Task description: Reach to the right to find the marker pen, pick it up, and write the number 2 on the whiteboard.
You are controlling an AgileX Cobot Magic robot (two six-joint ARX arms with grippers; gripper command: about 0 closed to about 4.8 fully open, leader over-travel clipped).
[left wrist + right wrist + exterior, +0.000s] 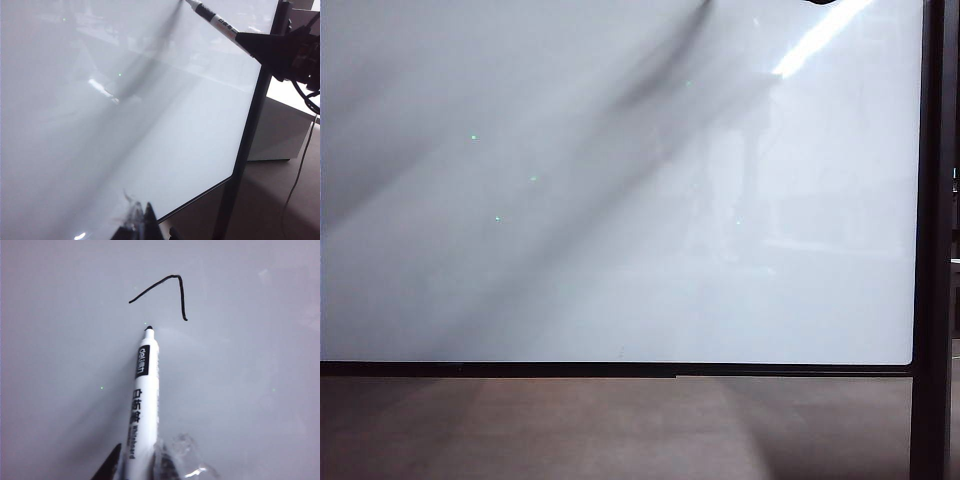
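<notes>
The whiteboard [620, 250] fills the exterior view, glossy white in a thin black frame. In the right wrist view my right gripper [139, 462] is shut on the marker pen [142, 405], a white barrel with black lettering. Its dark tip [148, 328] points at the board, just short of the black ink strokes [170, 285], one slanted line that bends sharply into a shorter one. The left wrist view shows the same marker pen [217, 22] against the board's upper part, held by the right gripper [242, 39]. My left gripper [142, 222] hangs by the board's lower edge, fingertips together, holding nothing.
A black upright post [930, 240] runs along the board's right edge. Behind it stand a grey box [280, 135] and a hanging cable [300, 170]. A brown surface [620, 430] lies below the board. Tiny green specks [533, 179] dot the board.
</notes>
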